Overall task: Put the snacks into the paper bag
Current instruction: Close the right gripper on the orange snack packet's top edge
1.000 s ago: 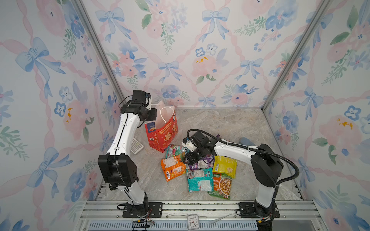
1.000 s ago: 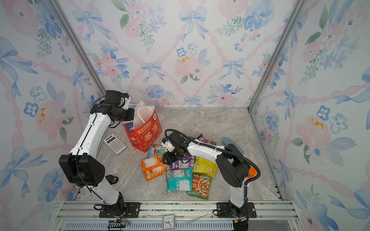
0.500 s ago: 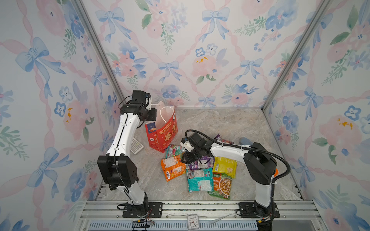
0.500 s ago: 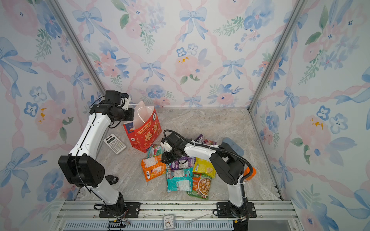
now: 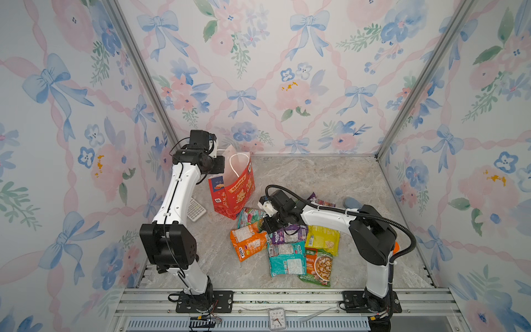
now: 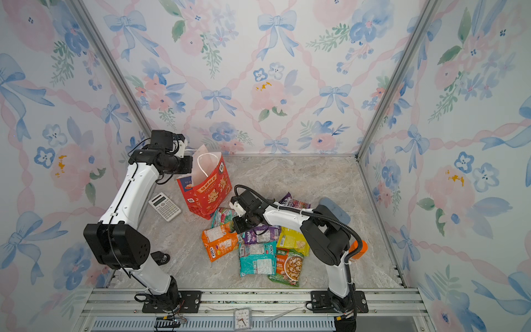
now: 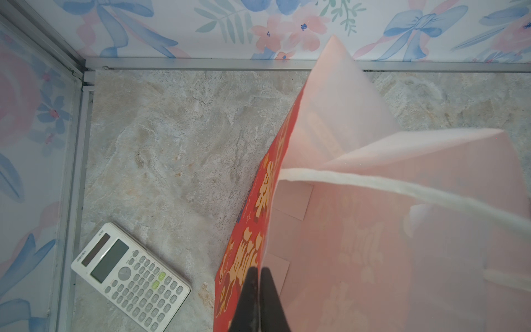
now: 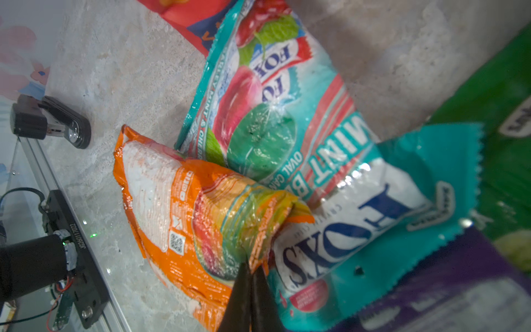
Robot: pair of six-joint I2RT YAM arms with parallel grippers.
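Right wrist view shows the right tool [image 8: 252, 274], open a second ago, now clenched on the crinkled corner of the orange packet [image 8: 178, 201], near the paper bag [image 5: 235, 192]. The left tool [image 7: 258, 277] pinches the bag's rim, so the packet looks ready to lift.

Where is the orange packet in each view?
In both top views: orange packet at the pile's left edge, below the bag.
Left wrist: not in it.
Right wrist: mid-picture, beside the mint packet.
Shared landmark: the bag, seen in all four.
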